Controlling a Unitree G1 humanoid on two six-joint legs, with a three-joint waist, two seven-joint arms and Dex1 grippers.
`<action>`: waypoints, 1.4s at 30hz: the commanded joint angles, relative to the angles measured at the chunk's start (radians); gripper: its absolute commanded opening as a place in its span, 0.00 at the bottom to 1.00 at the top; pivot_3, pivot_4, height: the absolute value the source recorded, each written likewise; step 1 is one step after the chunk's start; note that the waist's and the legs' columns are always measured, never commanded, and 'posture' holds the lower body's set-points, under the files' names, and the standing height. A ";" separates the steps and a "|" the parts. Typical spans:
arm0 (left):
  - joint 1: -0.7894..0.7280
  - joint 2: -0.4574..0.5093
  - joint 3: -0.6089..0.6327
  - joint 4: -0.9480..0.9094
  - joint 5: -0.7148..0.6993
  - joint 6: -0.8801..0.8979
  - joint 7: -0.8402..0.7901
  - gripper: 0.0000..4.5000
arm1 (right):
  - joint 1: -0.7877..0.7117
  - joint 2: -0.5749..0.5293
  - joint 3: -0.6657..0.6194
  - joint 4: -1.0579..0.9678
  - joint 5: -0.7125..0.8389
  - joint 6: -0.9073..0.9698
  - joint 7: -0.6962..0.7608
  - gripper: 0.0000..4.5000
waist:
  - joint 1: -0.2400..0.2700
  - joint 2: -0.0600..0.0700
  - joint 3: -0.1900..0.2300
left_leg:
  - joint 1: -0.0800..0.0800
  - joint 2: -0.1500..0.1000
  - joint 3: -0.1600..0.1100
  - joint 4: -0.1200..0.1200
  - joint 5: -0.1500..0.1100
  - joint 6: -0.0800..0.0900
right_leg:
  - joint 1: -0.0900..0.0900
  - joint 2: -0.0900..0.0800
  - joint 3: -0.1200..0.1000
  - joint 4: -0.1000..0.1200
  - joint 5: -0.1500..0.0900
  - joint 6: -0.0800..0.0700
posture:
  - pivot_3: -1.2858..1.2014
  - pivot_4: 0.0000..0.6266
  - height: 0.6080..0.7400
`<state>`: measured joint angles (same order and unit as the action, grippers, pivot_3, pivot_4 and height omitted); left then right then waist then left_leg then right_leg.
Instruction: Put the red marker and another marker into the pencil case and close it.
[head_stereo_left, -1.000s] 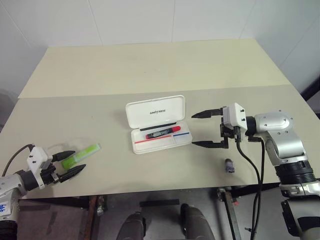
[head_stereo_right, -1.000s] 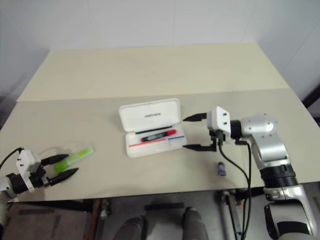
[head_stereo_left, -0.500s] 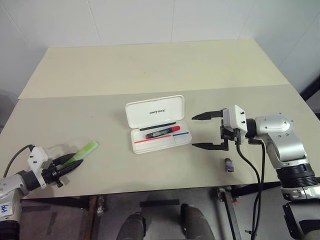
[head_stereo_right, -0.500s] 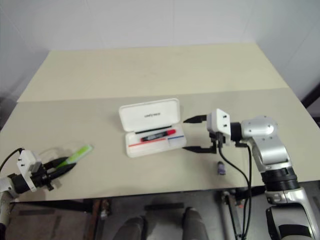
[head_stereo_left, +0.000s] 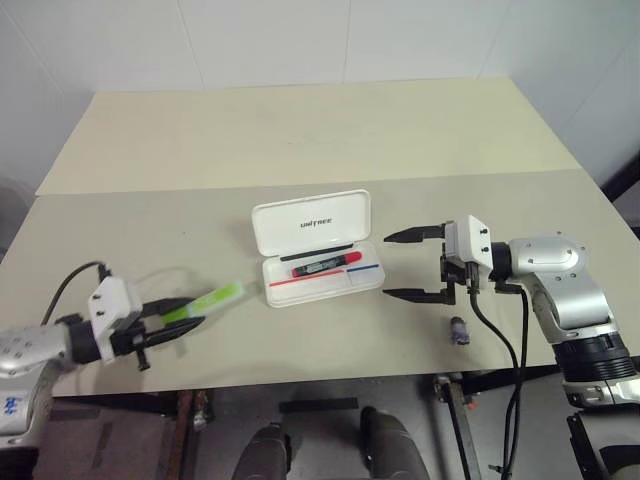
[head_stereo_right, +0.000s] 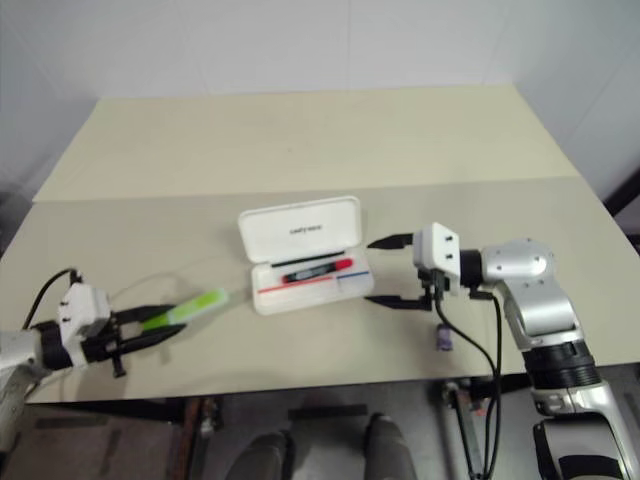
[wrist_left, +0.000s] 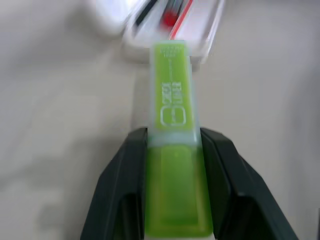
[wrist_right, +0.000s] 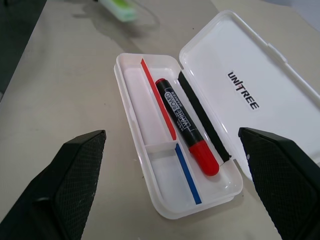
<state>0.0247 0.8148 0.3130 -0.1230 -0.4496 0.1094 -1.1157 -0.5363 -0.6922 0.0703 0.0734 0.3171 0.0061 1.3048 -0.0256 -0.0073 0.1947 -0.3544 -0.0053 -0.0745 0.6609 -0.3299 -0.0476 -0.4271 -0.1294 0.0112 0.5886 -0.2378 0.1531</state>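
Nearest, at the table's (head_stereo_left: 300, 140) front left, the left gripper (head_stereo_left: 185, 317) is clamped on the green marker (head_stereo_left: 205, 301), whose free end sticks out past the fingertips and points toward the case (head_stereo_left: 318, 255). A small purple-grey stub (head_stereo_left: 458, 330) lies by the front edge on the right. Just beyond it the right gripper (head_stereo_left: 403, 265) hangs with its jaws spread wide and empty, just beside the case's right end. The case sits mid-table with its lid up, and the red marker (head_stereo_left: 326, 266) lies in the tray.
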 joint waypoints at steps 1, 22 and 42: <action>-0.044 0.001 -0.035 -0.052 -0.027 0.041 0.004 0.25 | 0.010 -0.007 -0.020 -0.056 0.010 0.010 -0.022 1.00 | -0.005 0.000 0.000 | 0.000 0.000 0.000 0.000 0.000 0.000 | 0.000 0.000 0.000 0.000 0.000 0.000 | 0.52 0.24 1.00; -0.437 -0.258 -0.433 0.165 0.199 0.025 0.090 0.25 | 0.217 -0.047 -0.091 -0.281 0.021 0.098 -0.182 1.00 | 0.015 -0.001 0.001 | -0.001 0.000 0.000 0.002 0.000 0.000 | 0.000 0.002 0.001 -0.002 0.001 0.002 | 0.52 0.24 1.00; -0.516 -0.305 -0.474 0.293 0.251 -0.006 0.074 0.41 | 0.287 -0.056 -0.127 -0.335 0.033 0.101 -0.230 1.00 | 0.024 -0.001 0.001 | -0.001 0.000 0.000 0.003 0.000 0.000 | 0.000 0.001 0.001 -0.001 0.001 0.002 | 0.52 0.24 1.00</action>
<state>-0.4818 0.5168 -0.1562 0.1696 -0.2124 0.1001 -1.0538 -0.2502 -0.7367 -0.0170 -0.2241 0.3281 0.1125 1.0850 -0.0013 -0.0085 0.1954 -0.3555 -0.0055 -0.0740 0.6642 -0.3299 -0.0473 -0.4266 -0.1280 0.0125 0.5875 -0.2367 0.1550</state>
